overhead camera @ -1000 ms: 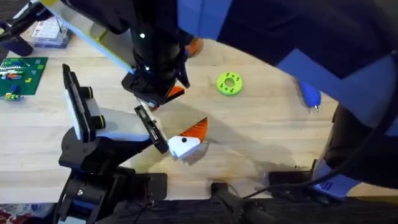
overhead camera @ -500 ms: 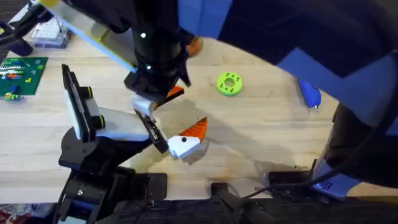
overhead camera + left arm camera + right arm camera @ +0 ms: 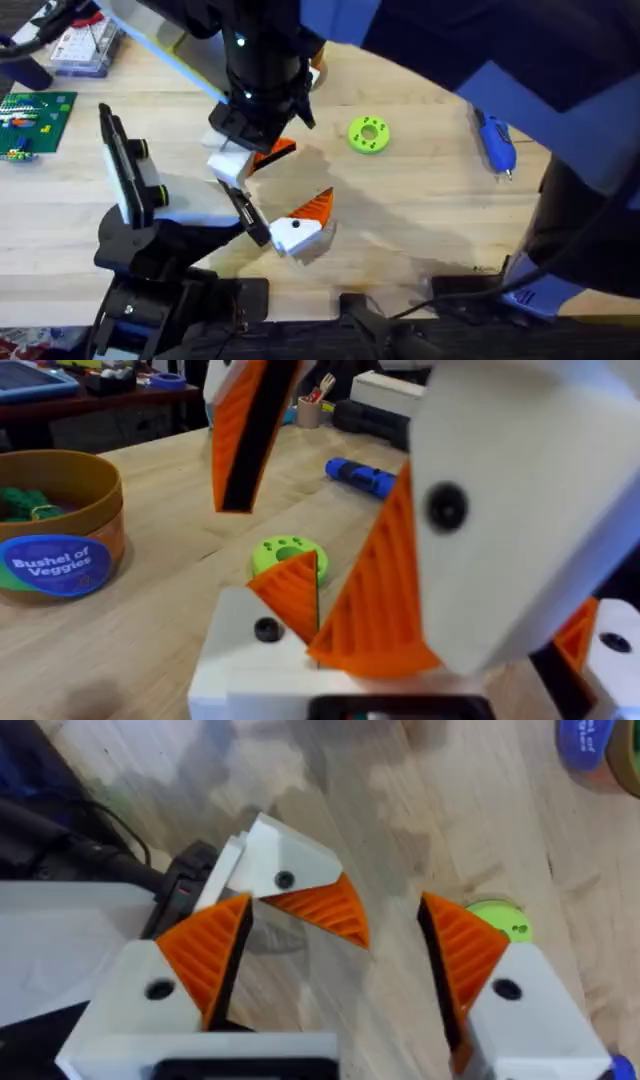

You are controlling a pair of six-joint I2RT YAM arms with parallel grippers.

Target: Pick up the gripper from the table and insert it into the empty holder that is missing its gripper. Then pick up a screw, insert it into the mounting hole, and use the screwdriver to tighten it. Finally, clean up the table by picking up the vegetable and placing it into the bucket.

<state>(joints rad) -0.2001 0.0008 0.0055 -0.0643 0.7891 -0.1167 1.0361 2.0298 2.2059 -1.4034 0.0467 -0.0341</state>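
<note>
My right gripper [image 3: 255,140] hangs open over the table's middle, above the gripper [image 3: 232,162], a white block with an orange ribbed finger [image 3: 290,588]. That piece sits at the back end of the holder [image 3: 243,208], a slim black bracket ending my left arm. A second white-and-orange finger piece [image 3: 300,228] sits at the bracket's front end. The blue screwdriver [image 3: 495,145] lies at the right. The bucket [image 3: 90,480] stands farther off in the left wrist view. The vegetable and the screw are hidden.
A bright green disc with holes [image 3: 368,134] lies between my left arm and the screwdriver. A wide black plate with yellow-green rings [image 3: 125,165] stands upright on my left arm. A green board [image 3: 35,115] lies at the far left. The right arm looms large and blurred across the upper right.
My right gripper has shifted slightly right over the white-and-orange piece, whose white block now shows beside the bracket. The blurred right arm has moved, baring more of the screwdriver.
</note>
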